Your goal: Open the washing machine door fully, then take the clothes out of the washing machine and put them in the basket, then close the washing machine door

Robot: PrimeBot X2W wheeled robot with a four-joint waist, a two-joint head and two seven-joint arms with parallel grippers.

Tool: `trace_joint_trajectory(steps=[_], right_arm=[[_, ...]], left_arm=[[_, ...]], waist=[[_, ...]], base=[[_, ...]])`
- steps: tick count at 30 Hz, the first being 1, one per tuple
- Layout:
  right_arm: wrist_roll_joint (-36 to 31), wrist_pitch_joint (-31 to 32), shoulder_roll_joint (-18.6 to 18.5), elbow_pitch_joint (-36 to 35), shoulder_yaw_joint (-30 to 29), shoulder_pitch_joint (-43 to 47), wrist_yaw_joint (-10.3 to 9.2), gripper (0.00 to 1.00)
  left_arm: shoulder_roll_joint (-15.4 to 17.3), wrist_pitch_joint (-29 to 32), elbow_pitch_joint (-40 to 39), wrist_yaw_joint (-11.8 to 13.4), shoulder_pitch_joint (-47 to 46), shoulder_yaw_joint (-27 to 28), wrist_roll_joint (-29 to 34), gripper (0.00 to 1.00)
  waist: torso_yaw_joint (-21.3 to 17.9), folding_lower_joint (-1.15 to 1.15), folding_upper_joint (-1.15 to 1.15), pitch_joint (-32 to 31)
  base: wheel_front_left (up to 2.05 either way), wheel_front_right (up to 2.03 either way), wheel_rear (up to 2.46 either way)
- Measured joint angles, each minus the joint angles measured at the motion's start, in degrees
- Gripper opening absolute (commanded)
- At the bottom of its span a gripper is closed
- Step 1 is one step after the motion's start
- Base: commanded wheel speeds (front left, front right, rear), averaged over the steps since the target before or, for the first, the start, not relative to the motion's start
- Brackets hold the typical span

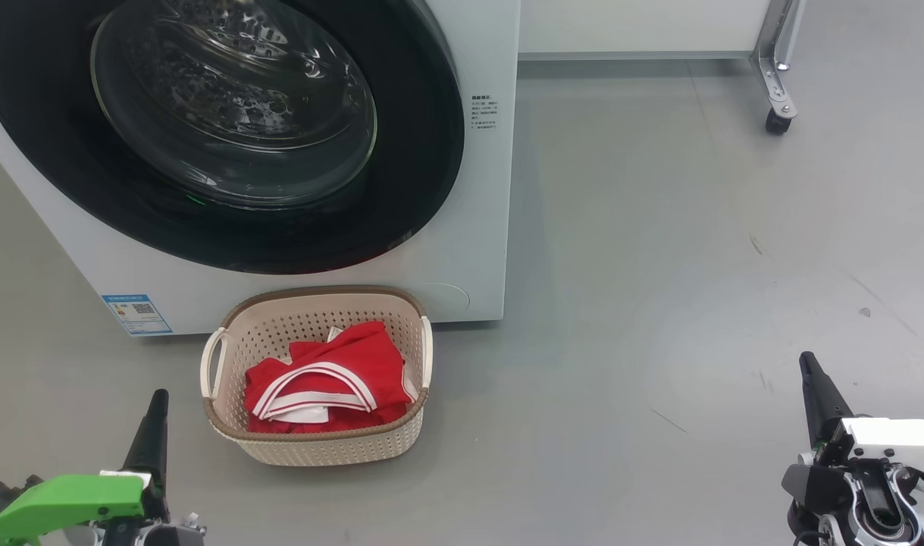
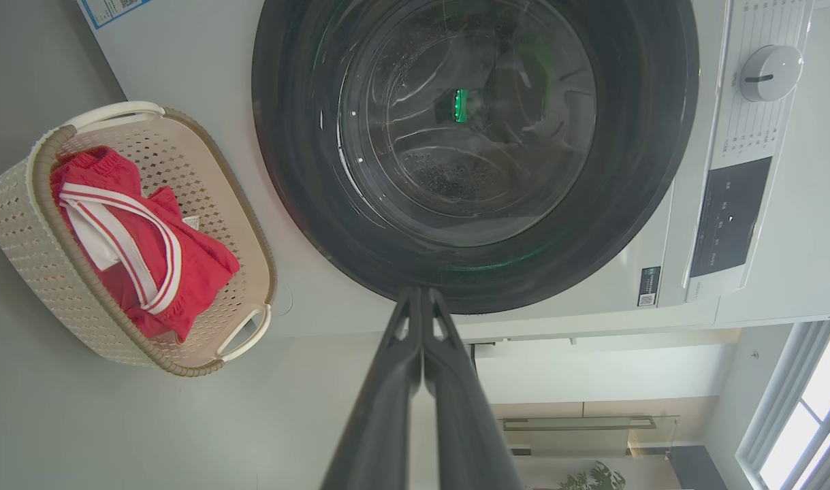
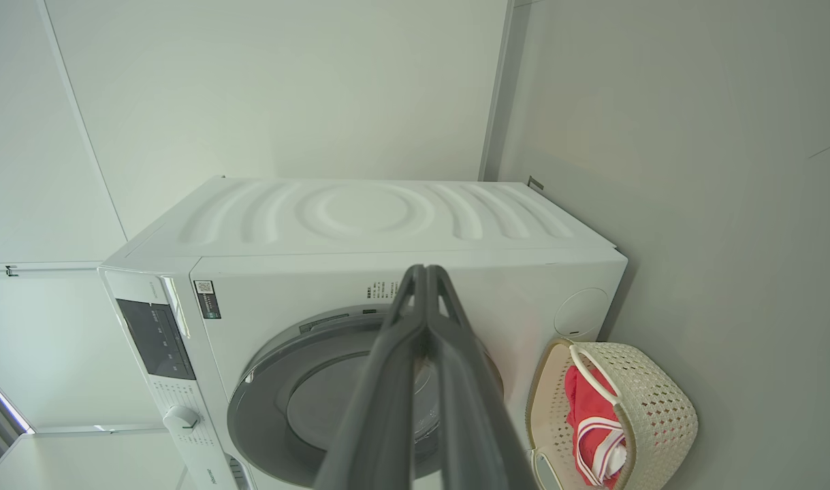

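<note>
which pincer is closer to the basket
The left pincer, close beside the basket; the right pincer is far off across the floor.

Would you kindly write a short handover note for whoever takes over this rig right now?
Left gripper shut, empty, beside the basket.
Right gripper shut, empty, above bare floor.
Red clothes lie in the basket in front of the washing machine.
Washing machine door closed; drum behind it looks empty.
Done: apparently all steps. Left: nothing evident.
</note>
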Motion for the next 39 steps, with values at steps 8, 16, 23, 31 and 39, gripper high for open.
trace_joint_trajectory(steps=[8, 16, 23, 31, 39], right_arm=[[0.0, 0.0, 0.0, -0.01, -0.01, 0.0, 0.0, 0.0], [0.0, 0.01, 0.0, -0.02, -0.01, 0.0, 0.0, 0.0], [0.0, 0.01, 0.0, -0.03, -0.02, 0.0, 0.0, 0.0], [0.0, 0.01, 0.0, -0.04, -0.02, 0.0, 0.0, 0.0], [0.0, 0.01, 0.0, -0.05, -0.03, -0.01, 0.0, 0.0]], left_arm=[[-0.01, 0.0, 0.0, 0.0, -0.01, 0.03, 0.0, 0.0], [-0.02, 0.0, 0.0, 0.0, -0.01, 0.05, 0.0, 0.0], [-0.03, 0.0, 0.0, 0.0, -0.01, 0.09, 0.0, 0.0], [-0.03, 0.0, 0.0, 0.0, -0.01, 0.11, 0.0, 0.0], [-0.04, 0.0, 0.0, 0.0, -0.02, 0.12, 0.0, 0.0]], waist=[[0.0, 0.0, 0.0, 0.0], [0.0, 0.0, 0.0, 0.0], [0.0, 0.0, 0.0, 0.0], [0.0, 0.0, 0.0, 0.0], [0.0, 0.0, 0.0, 0.0]], base=[[0.0, 0.0, 0.0], [0.0, 0.0, 0.0], [0.0, 0.0, 0.0], [0.0, 0.0, 0.0], [0.0, 0.0, 0.0]])
